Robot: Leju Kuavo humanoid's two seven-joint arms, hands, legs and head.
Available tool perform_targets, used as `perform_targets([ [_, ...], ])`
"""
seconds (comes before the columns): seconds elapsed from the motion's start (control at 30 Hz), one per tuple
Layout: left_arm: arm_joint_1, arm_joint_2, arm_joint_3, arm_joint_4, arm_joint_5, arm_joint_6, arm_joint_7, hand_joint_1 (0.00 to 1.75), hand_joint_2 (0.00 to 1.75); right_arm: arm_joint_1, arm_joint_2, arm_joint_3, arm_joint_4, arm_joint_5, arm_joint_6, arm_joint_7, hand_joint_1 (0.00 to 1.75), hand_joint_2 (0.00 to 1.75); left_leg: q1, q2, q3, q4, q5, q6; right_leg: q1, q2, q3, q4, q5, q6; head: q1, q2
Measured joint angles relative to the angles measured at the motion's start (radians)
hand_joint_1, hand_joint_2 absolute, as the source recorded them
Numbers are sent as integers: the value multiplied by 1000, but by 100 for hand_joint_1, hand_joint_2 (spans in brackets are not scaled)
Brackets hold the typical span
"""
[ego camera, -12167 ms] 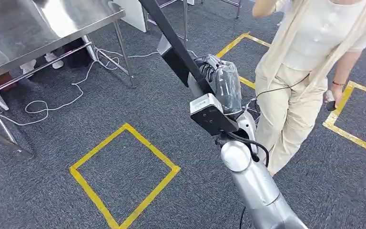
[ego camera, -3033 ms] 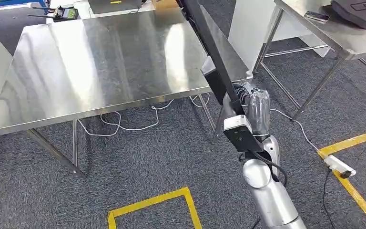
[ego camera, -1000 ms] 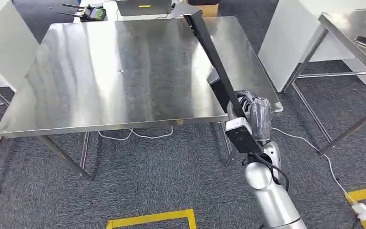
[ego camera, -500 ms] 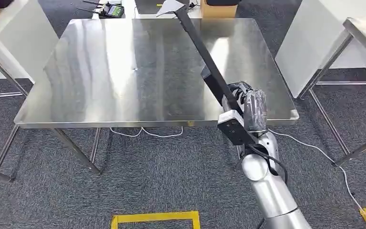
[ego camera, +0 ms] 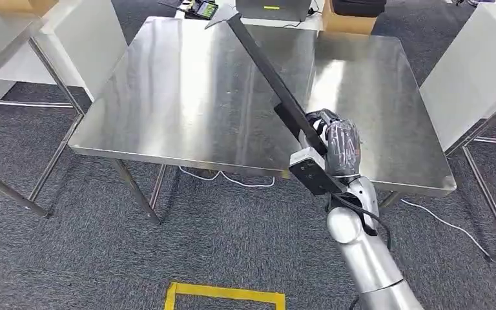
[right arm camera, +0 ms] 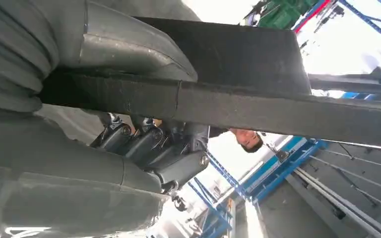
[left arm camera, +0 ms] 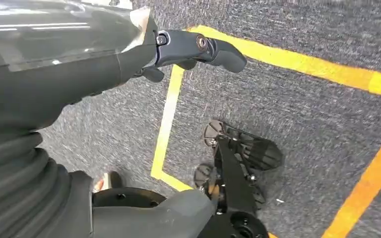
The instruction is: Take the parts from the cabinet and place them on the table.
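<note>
My right hand (ego camera: 337, 147) grips a long black bar-shaped part (ego camera: 265, 68) near its lower end. The bar slants up and away over the steel table (ego camera: 168, 97), its far tip above the table's back edge. The hand hovers over the table's near right part. In the right wrist view the same black bar (right arm camera: 278, 111) crosses the picture, with my right hand's fingers (right arm camera: 149, 144) wrapped under it. My left hand (left arm camera: 129, 54) hangs over the grey carpet, holding nothing, its fingers (left arm camera: 203, 45) apart.
White panels stand left (ego camera: 97, 32) and right (ego camera: 484, 58) of the table. A cardboard box (ego camera: 355, 16) and a small device (ego camera: 201, 8) sit at its far edge. Cables (ego camera: 226, 177) lie under it. Yellow tape (ego camera: 226, 296) marks the carpet. A person (right arm camera: 248, 141) stands nearby.
The camera has turned and come closer: the steel table now lies straight ahead under the bar. My right hand still grips the black bar the same way.
</note>
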Motion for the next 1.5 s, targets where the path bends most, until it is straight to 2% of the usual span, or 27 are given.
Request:
perform_targets([
  [0.03, 0, 0, 2, 0, 0, 1, 0, 0, 175, -4, 2, 0, 1, -1, 5, 1, 175, 175, -1, 1, -3, 2, -2, 1, -3, -1, -1, -7, 7, -9, 1, 0],
  [0.07, 1, 0, 3, 0, 0, 2, 0, 0, 175, -5, 7, 0, 2, -3, 5, 1, 175, 175, -1, 1, -3, 3, -4, 10, -10, -1, -1, -6, 8, -10, -3, 0],
  [0.3, 1, 0, 6, 0, 1, 3, 0, 0, 175, -11, 7, 0, 6, 1, 5, 4, 175, 175, 8, 7, 0, -2, -4, -1, 0, 3, -2, -6, 6, -14, -2, 0],
  [0.37, 1, 0, 6, 0, 1, 5, 0, 0, 175, -11, 4, -4, 6, 63, -32, 20, 175, 175, 9, 7, 0, -2, -3, -4, 2, 3, -3, -6, 6, -21, -2, 0],
  [0.47, 2, 0, 6, 0, -2, 3, -2, 0, 175, -15, -15, -25, -5, 212, -134, 61, 175, 175, 9, 7, 0, -2, -3, -4, 3, 3, -2, -6, 6, -21, -1, 0],
  [0.63, 3, 0, 6, 0, -2, -17, -10, 0, 175, -72, -60, -90, -21, 321, -204, 100, 175, 175, 7, 8, 0, -2, -3, -4, 2, 3, -2, -6, 6, -20, -2, 0],
  [0.67, 3, 0, 6, 0, -1, -21, -12, 0, 175, -86, -64, -97, -21, 314, -201, 102, 175, 175, 5, 8, -1, 0, -4, -3, 0, 3, -2, -8, 7, -19, -1, 0],
  [0.7, 2, 2, 6, 0, 1, -27, -15, 0, 175, -96, -65, -100, -21, 298, -191, 100, 175, 175, -1, 8, -1, 3, -5, 7, -8, 4, 0, -11, 10, -15, -2, 0],
  [0.73, 2, 2, 7, 0, 2, -29, -17, 0, 175, -106, -65, -101, -21, 285, -182, 97, 175, 175, -1, 10, 1, -1, -7, 11, -8, 5, 2, -15, 10, -14, -2, 0],
  [0.77, 2, 1, 7, 0, 3, -34, -19, 0, 175, -115, -65, -100, -21, 279, -175, 92, 175, 175, 7, 12, 14, -20, 2, 18, 1, 5, 2, -14, 10, -14, -2, 0],
  [0.83, 2, 1, 8, 0, 6, -37, -22, 0, 175, -128, -66, -98, -19, 275, -172, 86, 175, 175, 14, 16, 29, -40, 10, 23, -4, 1, -28, 51, -23, -20, 0, 0],
  [0.9, 0, 1, 11, 0, 10, -39, -24, 0, 175, -140, -65, -94, -10, 272, -172, 83, 175, 175, 16, 18, 29, -39, 9, 22, -9, 1, -112, 212, -86, -23, 0, 0],
  [0.93, 1, 1, 13, 0, 11, -41, -25, 0, 175, -140, -64, -93, -5, 270, -172, 81, 175, 175, 16, 18, 29, -39, 7, 20, -14, 1, -152, 287, -106, -18, -1, 0],
  [0.97, 1, 1, 14, 0, 13, -43, -25, 0, 175, -141, -64, -90, 3, 268, -173, 79, 175, 175, 18, 17, 30, -38, 5, 17, -20, 1, -166, 308, -104, -8, 1, 0],
  [1.0, 2, 1, 15, 0, 16, -45, -25, 0, 175, -142, -64, -88, 10, 264, -174, 76, 175, 175, 21, 16, 32, -37, 2, 12, -27, 1, -153, 275, -84, 5, -1, 0],
  [1.03, 2, 1, 16, 0, 18, -46, -26, 0, 175, -145, -64, -87, 18, 260, -175, 71, 175, 175, 26, 14, 35, -34, -2, 6, -34, 0, -120, 203, -48, 21, 0, 0],
  [1.1, 2, 1, 16, 0, 18, -47, -26, 0, 175, -156, -63, -82, 30, 256, -176, 66, 175, 175, 34, 11, 36, -17, -18, -16, -49, -1, -30, 15, 24, 52, 1, 0],
  [1.13, 2, 5, 16, -1, 18, -47, -26, 0, 175, -160, -62, -80, 37, 254, -178, 64, 175, 175, 27, 10, 31, -11, -27, -28, -37, 8, -14, 12, 11, 43, 2, 0],
  [1.17, 1, 6, 16, -1, 19, -48, -27, 0, 175, -160, -60, -77, 41, 253, -180, 61, 175, 175, 29, 10, 29, -6, -30, -34, -38, 10, -19, 6, 13, 21, -2, 0],
  [1.23, 2, 6, 16, -1, 19, -50, -27, 0, 175, -161, -60, -73, 53, 251, -181, 59, 175, 175, 33, 6, 31, -13, -29, -37, -30, 9, -20, 13, 6, 4, -5, 0],
  [1.27, 3, 6, 16, -1, 19, -50, -28, 0, 175, -163, -58, -73, 57, 248, -182, 56, 175, 175, 37, 6, 32, -10, -34, -43, -34, 9, -16, 12, 6, -7, -5, 0],
  [1.3, 3, 6, 16, -1, 19, -51, -28, 0, 175, -164, -56, -72, 60, 247, -183, 54, 175, 175, 39, 25, 31, 2, -42, -49, -37, 9, -11, 10, 4, -12, -6, 0],
  [1.33, 3, 6, 16, -1, 19, -52, -29, 0, 175, -166, -56, -72, 63, 246, -183, 52, 175, 175, 37, 47, 10, 50, -63, -51, -36, 7, -5, 10, -1, -24, -10, 0],
  [1.37, 2, 7, 16, -1, 19, -53, -29, 0, 175, -167, -55, -71, 66, 246, -184, 50, 175, 175, 37, 54, -27, 121, -92, -52, -33, 5, -1, 10, -5, -30, -10, 0],
  [1.43, 2, 7, 16, -1, 19, -54, -30, 0, 175, -167, -55, -66, 74, 246, -185, 49, 175, 175, 37, 57, -124, 284, -150, -52, -24, 0, 7, 10, -13, -41, -10, 0],
  [1.47, 3, 7, 16, -1, 19, -54, -30, 0, 175, -166, -53, -63, 79, 245, -185, 49, 175, 175, 37, 57, -158, 325, -148, -50, -20, 0, 12, 10, -16, -46, -10, 0],
  [1.5, 4, 7, 16, -1, 19, -54, -30, 0, 175, -167, -52, -63, 82, 245, -186, 49, 175, 175, 36, 57, -165, 311, -120, -43, -16, 0, 17, 10, -20, -50, -9, 0],
])
